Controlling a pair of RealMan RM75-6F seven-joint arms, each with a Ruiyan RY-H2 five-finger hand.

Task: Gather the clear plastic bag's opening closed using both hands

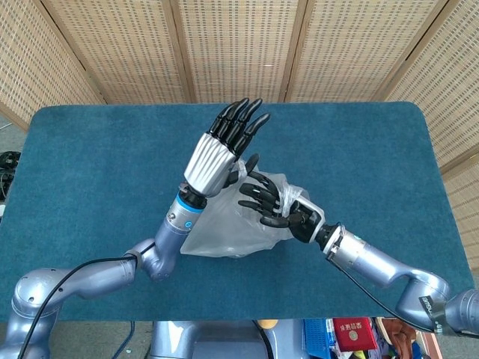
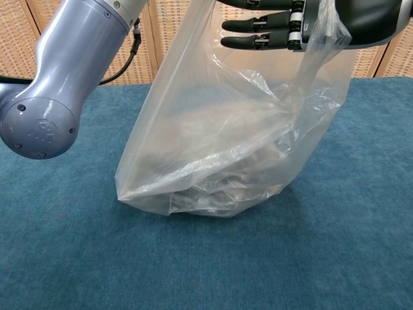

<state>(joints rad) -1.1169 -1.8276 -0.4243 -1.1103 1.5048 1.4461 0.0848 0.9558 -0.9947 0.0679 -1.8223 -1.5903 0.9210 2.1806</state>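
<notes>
A clear plastic bag is seen standing mid-table on the blue cloth, with woven screens behind. Crumpled contents, not identifiable, are seen inside. The left hand is raised beside the opening, fingers straight, the bag's edge looped over its thumb. The bag's upper edge is gripped by the right hand.

You had nothing readable here; the red booklet at the frame's bottom edge carried print too small to make out.
</notes>
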